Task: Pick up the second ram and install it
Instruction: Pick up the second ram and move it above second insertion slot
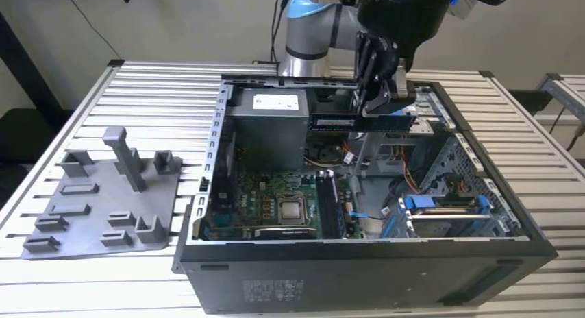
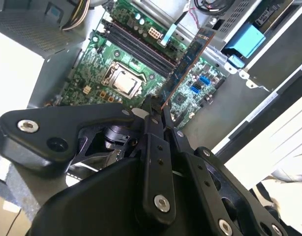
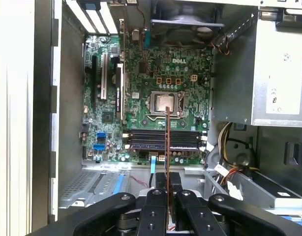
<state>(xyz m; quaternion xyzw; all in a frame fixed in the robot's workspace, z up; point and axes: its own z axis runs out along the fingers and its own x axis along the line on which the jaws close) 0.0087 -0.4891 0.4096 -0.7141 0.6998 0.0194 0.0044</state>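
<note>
Exterior view: my claw (image 1: 382, 111) is clamped on the second ram (image 1: 343, 122), fingers closed to the thickness of the stick and gripping it near the middle. The stick hangs level on its long edge, in the air over the open PC case (image 1: 366, 266), at about 1 o'clock from frame centre. It sits just to the right of the power supply (image 1: 270, 126) and well above the motherboard (image 1: 265, 201). The CPU socket (image 1: 292, 210) is at 7 o'clock from the stick. The blue drive clips (image 1: 439, 203) are at 5 o'clock from it, low in the case. The arm (image 1: 306, 30) comes down from 12 o'clock. The grey fixture plate (image 1: 101, 208) lies on the slatted tabletop (image 1: 155, 78) at 9 o'clock of the case, just beside its wall. In the first wrist view I see the stick edge-on, a thin line running out from between the fingertips (image 3: 156, 194) and crossing the memory slots (image 3: 141, 140) at a right angle, apart from them. Second wrist view shows the dark face with its chips, poking out over the board. I can't tell whether a slot is already filled.
</note>
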